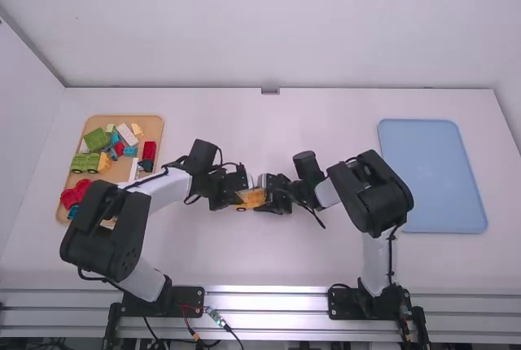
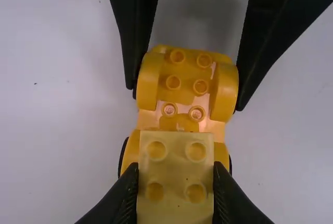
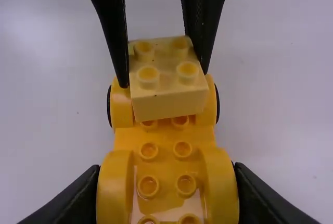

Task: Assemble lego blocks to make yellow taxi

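From where I stand behind the arms, the worry is a crooked join: the left claw (image 2: 176, 174) is clamped on the pale yellow block (image 3: 169, 99), which looks slightly askew over the nine o'clock end of the orange-yellow car base (image 3: 165, 141). If its sockets miss the studs, a downward push could cock it or make it slip in the grip. The right claw (image 3: 166, 171) pinches the base by its fenders at the three o'clock end, so pressing the far end might pivot the base. Whether the block has clicked home, I can't tell.

The base lies mid-desk (image 1: 285, 260), glossy, with rounded fenders, black wheels (image 3: 217, 104) and round studs down its back. The block is paler, boxy, four studs on top. Off between nine and ten o'clock sits a tan tray (image 1: 151, 126) of mixed bricks; at three, a blue tray (image 1: 431, 175).
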Available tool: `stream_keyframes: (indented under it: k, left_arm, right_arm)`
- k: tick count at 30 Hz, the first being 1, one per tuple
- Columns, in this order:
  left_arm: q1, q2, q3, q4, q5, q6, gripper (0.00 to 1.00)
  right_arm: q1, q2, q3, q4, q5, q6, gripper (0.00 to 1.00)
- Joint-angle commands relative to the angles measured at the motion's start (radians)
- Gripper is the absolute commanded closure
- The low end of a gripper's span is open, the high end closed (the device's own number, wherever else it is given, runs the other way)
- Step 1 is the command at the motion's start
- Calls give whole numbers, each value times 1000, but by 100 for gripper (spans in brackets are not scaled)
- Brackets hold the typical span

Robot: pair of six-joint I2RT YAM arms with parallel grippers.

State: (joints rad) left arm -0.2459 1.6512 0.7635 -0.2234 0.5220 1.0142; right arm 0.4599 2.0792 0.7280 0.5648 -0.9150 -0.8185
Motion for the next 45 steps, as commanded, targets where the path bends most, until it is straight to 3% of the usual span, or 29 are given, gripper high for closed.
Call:
stream_keyframes:
  k: [1, 45]
  left_arm:
    - [0, 11, 6, -12, 18, 31, 98]
    - [-4, 11, -1, -19, 41, 82, 98]
  right_arm:
    - [-3, 8, 6, -14, 3, -2, 51]
    - [-3, 8, 6, -54, 0, -18, 51]
